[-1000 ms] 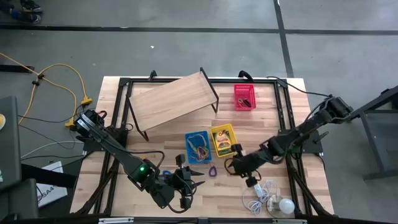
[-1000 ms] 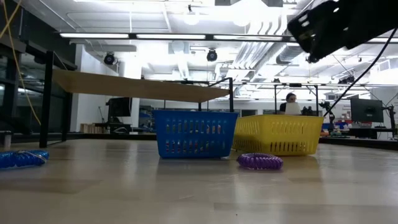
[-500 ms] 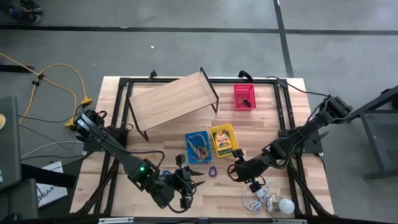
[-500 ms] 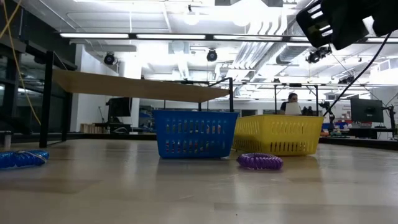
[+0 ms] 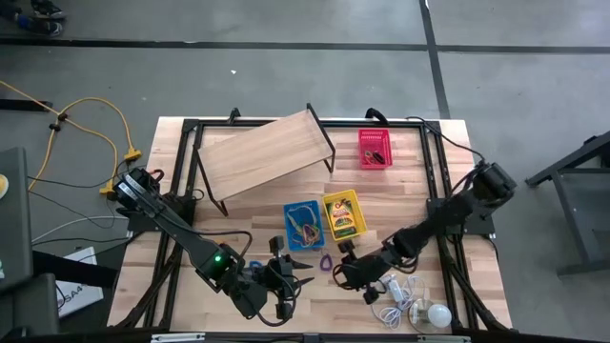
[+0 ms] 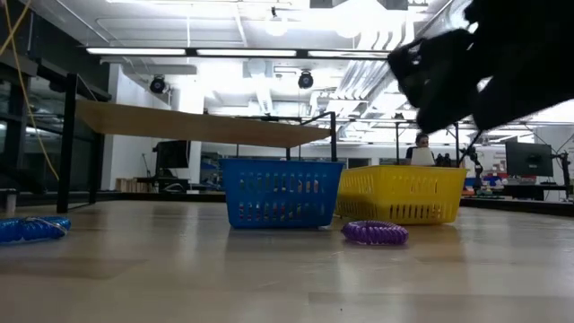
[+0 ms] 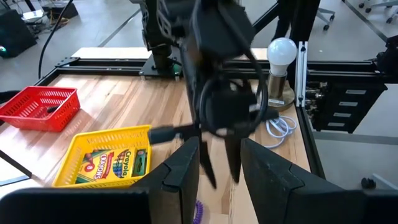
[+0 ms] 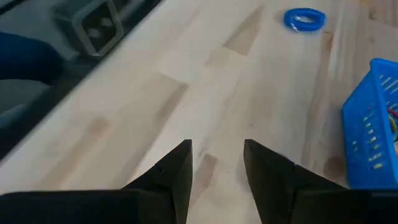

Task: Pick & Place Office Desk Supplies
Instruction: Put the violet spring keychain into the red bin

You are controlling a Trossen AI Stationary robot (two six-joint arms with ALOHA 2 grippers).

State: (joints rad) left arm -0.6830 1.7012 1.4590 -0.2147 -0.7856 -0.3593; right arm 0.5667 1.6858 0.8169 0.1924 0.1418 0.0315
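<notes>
Hovering with its fingers spread and empty, the right gripper could easily nudge the purple band toward the blue basket instead of pinching it.

The word "Crayola" is showing in green letters on the crayon box, which is lying flat inside the yellow basket. The smaller print on the box is looking too tiny to read.

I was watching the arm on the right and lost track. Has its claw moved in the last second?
Yes. In the high view the right claw has slid leftward, from beside the yellow basket toward the purple band, which stayed put.
</notes>
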